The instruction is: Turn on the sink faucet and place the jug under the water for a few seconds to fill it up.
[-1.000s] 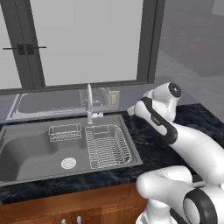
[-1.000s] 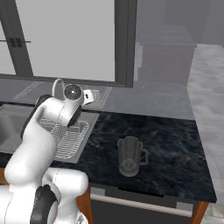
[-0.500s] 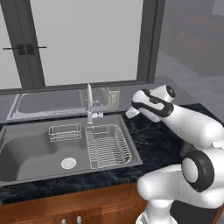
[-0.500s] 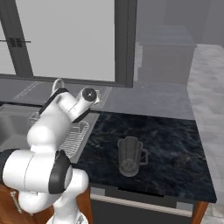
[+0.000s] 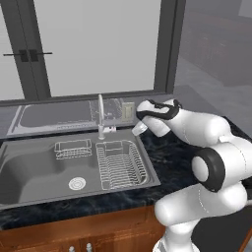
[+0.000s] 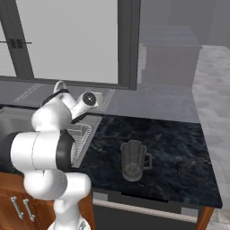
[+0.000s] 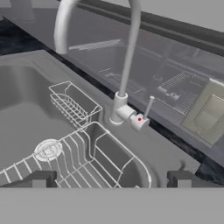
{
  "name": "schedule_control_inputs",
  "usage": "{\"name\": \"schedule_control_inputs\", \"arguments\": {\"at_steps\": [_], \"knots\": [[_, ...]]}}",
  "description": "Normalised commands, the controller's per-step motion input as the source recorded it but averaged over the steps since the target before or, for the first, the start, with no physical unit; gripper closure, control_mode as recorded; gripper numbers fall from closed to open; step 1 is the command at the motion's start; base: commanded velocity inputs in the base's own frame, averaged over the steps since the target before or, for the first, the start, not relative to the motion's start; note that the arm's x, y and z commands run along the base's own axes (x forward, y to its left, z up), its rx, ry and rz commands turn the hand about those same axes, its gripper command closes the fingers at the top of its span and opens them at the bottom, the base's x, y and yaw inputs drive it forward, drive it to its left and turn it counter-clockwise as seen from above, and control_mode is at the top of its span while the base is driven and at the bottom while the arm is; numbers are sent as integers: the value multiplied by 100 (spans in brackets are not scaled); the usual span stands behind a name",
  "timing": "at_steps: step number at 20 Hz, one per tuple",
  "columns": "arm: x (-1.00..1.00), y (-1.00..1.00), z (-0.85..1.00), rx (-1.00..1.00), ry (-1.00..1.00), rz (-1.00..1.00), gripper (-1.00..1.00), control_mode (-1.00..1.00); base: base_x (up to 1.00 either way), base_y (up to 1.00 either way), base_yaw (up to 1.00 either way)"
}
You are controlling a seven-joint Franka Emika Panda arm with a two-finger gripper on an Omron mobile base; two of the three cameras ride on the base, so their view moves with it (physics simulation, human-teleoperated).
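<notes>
dark marble counter [image 6: 179, 143], smoky tapered jug [image 6: 134, 160] upright, handle rightward; released claw [image 7: 113, 178] near sink faucet [image 7: 127, 65]

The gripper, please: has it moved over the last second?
Yes. The gripper has swung left, away from the counter's right side and toward the sink faucet, now hanging just right of it with its fingers apart.

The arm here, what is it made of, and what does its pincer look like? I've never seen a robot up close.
The arm is a chain of smooth, rounded glossy white shells, joined by dark grey to black rings at the joints. No loose cables or lettering show. One joint cap in the right base view is a dark disc with a pale centre. The pincer ends in two small, blocky dark grey fingertips.
</notes>
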Motion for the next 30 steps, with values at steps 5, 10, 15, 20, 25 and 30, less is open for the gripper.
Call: {"name": "schedule_control_inputs", "arguments": {"at_steps": [5,10,15,20,25,30], "knots": [[37,16,-37,1,-4,7,-100,-100,0,0,0],[24,0,-30,5,-5,16,-100,-100,0,0,0],[27,0,-14,7,0,13,-100,-100,0,0,0],[37,0,-2,9,0,13,-100,-100,0,0,0],[45,0,0,14,0,12,-100,-100,0,0,0],[46,0,-4,12,0,12,-100,-100,0,0,0]]}}
